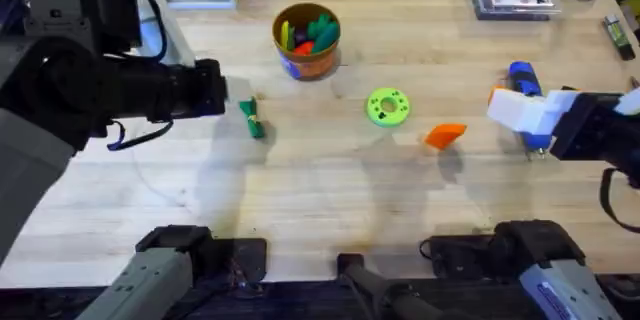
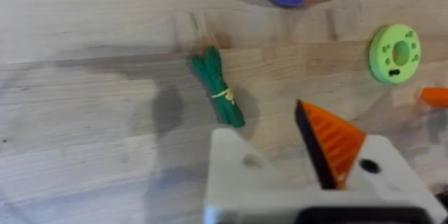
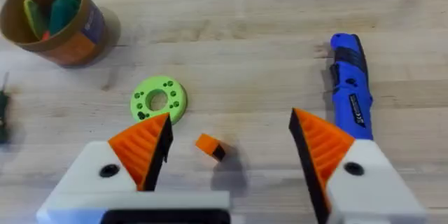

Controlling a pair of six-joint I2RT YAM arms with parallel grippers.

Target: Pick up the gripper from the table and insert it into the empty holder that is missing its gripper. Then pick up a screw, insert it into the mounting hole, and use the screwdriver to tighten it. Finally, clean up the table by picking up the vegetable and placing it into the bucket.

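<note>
Wooden worktop (image 1: 330,210) seen from overhead. Orange gripper (image 1: 445,135) lies right of centre, beside a green disc (image 1: 388,106). Bucket (image 1: 307,40) stands at 12 o'clock; vegetable (image 1: 252,118) lies at 9 o'clock. Screwdriver (image 1: 527,95) lies at 3 o'clock under the right arm (image 3: 227,157), whose jaws are open and empty. Left arm (image 2: 280,171) hovers by the vegetable, its holder (image 2: 234,164) bare; I cannot tell its jaw state.

I noted both black arms carried white finger mounts; right gripper (image 3: 227,157) had two orange ribbed pads (image 3: 143,147).

Blue screwdriver (image 3: 348,87), green vegetable (image 2: 218,87) (yellow band), orange gripper (image 1: 445,135), brownish-orange bucket (image 1: 306,63).
</note>
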